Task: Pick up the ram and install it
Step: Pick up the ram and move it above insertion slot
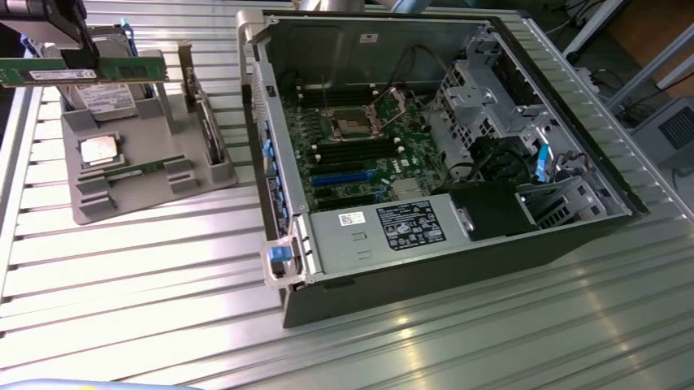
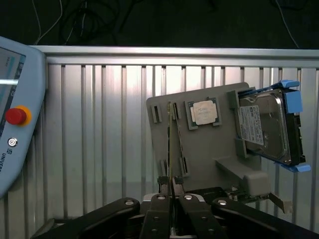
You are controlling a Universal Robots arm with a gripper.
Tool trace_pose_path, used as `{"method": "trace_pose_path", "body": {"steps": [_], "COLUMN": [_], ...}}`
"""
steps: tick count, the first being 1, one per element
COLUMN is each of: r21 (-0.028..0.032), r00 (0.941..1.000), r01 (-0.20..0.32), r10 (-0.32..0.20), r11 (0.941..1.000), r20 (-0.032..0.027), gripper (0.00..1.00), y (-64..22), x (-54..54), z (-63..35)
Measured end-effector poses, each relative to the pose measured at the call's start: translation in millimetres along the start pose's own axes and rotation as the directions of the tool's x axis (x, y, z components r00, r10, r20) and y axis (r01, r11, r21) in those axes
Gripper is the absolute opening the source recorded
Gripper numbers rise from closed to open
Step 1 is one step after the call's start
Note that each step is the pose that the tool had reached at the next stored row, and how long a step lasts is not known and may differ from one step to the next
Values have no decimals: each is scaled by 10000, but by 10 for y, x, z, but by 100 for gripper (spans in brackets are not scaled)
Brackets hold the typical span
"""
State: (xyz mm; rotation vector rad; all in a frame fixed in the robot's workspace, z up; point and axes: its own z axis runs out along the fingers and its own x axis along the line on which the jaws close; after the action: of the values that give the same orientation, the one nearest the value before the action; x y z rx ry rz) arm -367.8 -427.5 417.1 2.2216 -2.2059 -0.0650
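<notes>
The claw point(image 2: 172, 195) was clenched on the ram point(image 1: 103, 71), with the arm poised high above the grey tray point(image 1: 162, 192) on the tabletop point(image 1: 130, 276). The ram hung level on its edge. Its long axis ran from the exterior view's left to right, well apart from the open computer case point(image 1: 434, 268).

- The gripper point(image 2: 172, 186) is matte black, built from flat, angular linkage bars point(image 2: 99, 216) that fan out to either side in the wrist view.
- Four round silver pivot pins point(image 2: 129, 202) run in a row across the bars, two near the middle and one further out on each side.
- Its fingers point(image 2: 159, 209) are narrow black blocks tipped with small grey metal pieces.
- From the exterior view its body is a dark, blocky housing with hard corners.
</notes>
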Motion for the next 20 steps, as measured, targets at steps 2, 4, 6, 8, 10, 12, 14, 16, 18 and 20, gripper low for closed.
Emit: {"method": "trace_pose_path", "body": {"steps": [2,4,6,8,10,12,14,16,18,20], "r21": [-29,-40,-54,-62,-82,-94,-113,-127,-136,-144], "r00": [10000,10000,10000,10000,10000,10000,10000,10000,10000,10000], "r01": [-1,-1,-2,-2,-2,-3,-3,-3,-3,-3], "r10": [1,1,2,2,2,3,3,3,3,3], "r11": [10000,10000,10000,10000,10000,10000,9999,9999,9999,9999], "r20": [0,0,0,1,1,1,1,1,1,1], "gripper": [13,13,13,13,13,13,13,13,13,13], "y": [-52,-76,-106,-124,-169,-194,-232,-264,-287,-303], "x": [0,1,1,1,1,1,1,2,2,2], "z": [-2,-3,-4,-5,-6,-8,-9,-11,-11,-12]}}
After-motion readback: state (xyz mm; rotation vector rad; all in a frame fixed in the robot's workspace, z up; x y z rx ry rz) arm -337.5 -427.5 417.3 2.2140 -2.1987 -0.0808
